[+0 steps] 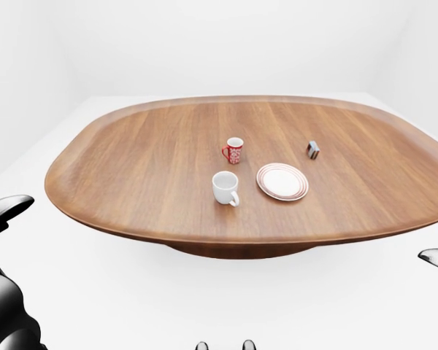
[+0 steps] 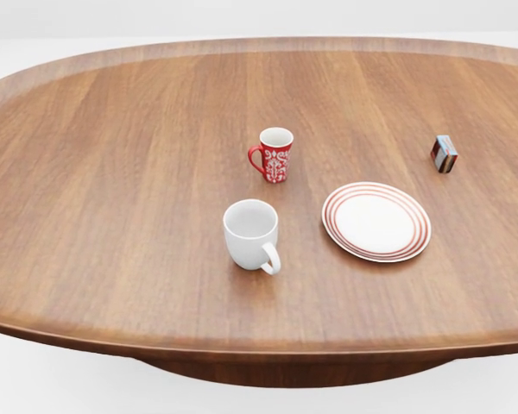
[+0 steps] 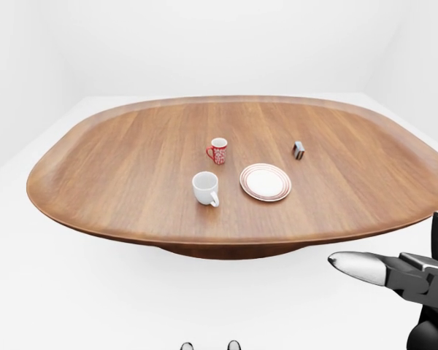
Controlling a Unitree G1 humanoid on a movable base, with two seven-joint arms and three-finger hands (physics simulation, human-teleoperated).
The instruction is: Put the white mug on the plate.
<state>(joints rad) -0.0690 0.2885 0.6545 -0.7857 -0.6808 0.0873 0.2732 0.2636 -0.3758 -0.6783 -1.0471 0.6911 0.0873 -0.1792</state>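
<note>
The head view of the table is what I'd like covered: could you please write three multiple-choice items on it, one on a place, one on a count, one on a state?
1. Where in the head view does the plate lie relative to the white mug?
A. To its right
B. To its left
C. Under it

2. How many mugs stand on the table?
A. One
B. Two
C. Three

3. How does the white mug stand?
A. Tipped on its side
B. Upside down
C. Upright, mouth open upward

Answers:
1. A, since the plate sits right of the white mug with bare wood between them.
2. B, the white mug and the red patterned mug; the small box is no mug.
3. C, its round opening faces up and its handle points toward the bottom right.
</note>
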